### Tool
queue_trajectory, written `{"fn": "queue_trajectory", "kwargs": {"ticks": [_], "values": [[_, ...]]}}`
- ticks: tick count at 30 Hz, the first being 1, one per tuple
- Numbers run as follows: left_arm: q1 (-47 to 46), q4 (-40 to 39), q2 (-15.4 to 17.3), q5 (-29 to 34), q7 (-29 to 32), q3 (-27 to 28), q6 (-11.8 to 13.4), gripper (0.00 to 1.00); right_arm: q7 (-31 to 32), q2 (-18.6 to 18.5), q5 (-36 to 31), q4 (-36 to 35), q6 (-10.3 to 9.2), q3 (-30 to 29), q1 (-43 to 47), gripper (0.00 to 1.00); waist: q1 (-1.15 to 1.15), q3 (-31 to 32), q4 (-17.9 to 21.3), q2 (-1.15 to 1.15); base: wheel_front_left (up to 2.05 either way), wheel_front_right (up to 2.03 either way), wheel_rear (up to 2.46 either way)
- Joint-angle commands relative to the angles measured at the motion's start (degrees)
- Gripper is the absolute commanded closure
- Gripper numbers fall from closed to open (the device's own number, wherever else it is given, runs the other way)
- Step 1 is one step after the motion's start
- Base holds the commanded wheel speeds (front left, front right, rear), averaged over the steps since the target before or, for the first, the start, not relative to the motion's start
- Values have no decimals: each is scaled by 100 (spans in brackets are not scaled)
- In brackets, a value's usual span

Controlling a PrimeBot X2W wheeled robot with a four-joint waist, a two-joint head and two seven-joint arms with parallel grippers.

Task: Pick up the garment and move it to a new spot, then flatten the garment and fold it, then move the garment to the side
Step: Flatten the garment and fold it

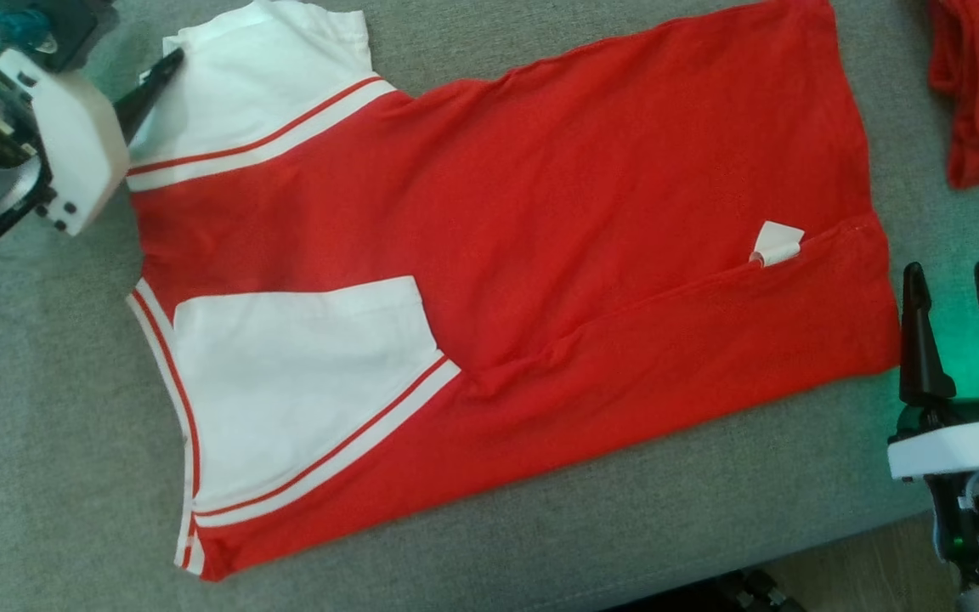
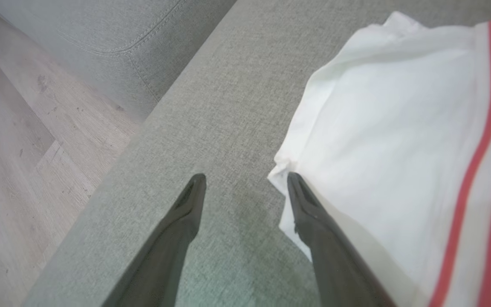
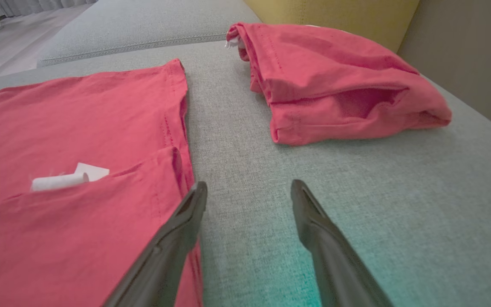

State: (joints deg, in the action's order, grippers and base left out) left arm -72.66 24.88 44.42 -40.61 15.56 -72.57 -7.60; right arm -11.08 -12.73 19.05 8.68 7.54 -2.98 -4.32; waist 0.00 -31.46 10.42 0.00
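— What's the surface?
— A grey woven sofa seat, with a seamed cushion beside it.
— And the floor?
— Pale wood-look planks; a yellow cushion at the back.

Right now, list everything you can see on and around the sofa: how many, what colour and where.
garment: one, red with white striped sleeves, spread flat across the seat.
label: one, white, poking from a fold near the garment's hem end.
folded red cloth: one, red, on the seat beyond the hem, apart from the garment.
sofa: one, grey, under both.
yellow cushion: one, yellow, behind the folded red cloth.
floor: one, pale wood, beside the sofa.
left gripper: one, dark fingers, open, at a white sleeve's corner.
right gripper: one, dark fingers, open, over bare seat by the hem.
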Motion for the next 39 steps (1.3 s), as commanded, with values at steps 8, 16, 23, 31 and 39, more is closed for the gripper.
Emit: {"fn": "queue_trajectory", "kwargs": {"ticks": [8,16,23,31,39], "values": [[-342,-204,293,-321,-17,-46,11,18,-147,-1,-138,-56,-5,35,-141,0,0,-42,15,0,0,0,0],[-281,-464,393,-313,234,-76,11,100,-183,7,-159,-16,-5,67,-182,0,0,-102,78,0,0,0,0],[-522,-548,497,39,-45,-77,11,100,-169,-88,-154,-45,-5,85,-345,0,0,-97,57,0,0,0,0],[-917,-62,280,345,-882,-78,11,100,49,-319,-127,-259,-5,86,-732,0,0,-79,-90,0,0,0,0],[-716,-71,119,-249,-502,-78,11,0,87,-256,-101,-246,-5,202,-717,0,0,-166,-99,0,0,0,0]]}}
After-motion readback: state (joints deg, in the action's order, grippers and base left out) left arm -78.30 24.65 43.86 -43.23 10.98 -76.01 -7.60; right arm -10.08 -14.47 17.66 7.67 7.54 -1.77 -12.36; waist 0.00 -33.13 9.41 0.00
